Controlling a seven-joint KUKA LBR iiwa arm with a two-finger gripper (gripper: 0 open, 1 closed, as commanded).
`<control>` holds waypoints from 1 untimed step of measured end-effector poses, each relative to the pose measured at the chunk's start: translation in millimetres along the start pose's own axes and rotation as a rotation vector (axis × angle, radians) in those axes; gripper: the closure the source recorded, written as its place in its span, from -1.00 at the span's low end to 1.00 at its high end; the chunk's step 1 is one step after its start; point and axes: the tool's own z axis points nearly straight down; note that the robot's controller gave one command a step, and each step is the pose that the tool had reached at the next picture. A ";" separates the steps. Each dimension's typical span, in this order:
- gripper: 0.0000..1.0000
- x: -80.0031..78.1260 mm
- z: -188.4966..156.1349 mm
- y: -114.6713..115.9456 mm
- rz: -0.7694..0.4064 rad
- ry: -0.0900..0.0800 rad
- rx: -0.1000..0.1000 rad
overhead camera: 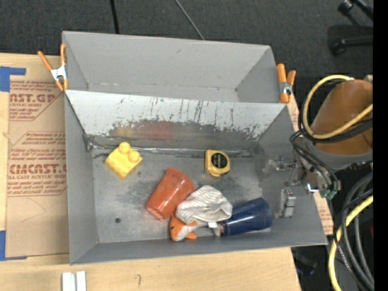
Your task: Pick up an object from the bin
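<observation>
We see the gripper (287, 190) at the right side of the grey metal bin (170, 71), over the sloped right wall and close to the floor of the bin. Its metal parts look grey against the grey wall, so we cannot tell whether it stands apart or together. Behind it, outside the bin, is the orange cover (345, 117) of the arm, with yellow and black cables (312, 111) around it.

The thing nearest to the gripper is a dark blue cup (250, 217). It lies on its side near the front right corner of the bin floor, just beside the gripper but not touching it as far as we can see. A white striped cloth (205, 204) is crumpled against the left end of this cup. A small orange thing (180, 230) shows partly under the cloth. An orange cup (167, 194) lies on its side, touching the cloth from the left. A yellow tape measure (217, 162) stands apart near the back wall, and a yellow toy block (123, 160) lies well to the left.
</observation>
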 end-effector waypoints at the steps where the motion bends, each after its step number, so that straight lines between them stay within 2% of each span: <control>1: -1.00 -2.0 -4.3 0.6 -0.002 -0.008 0.002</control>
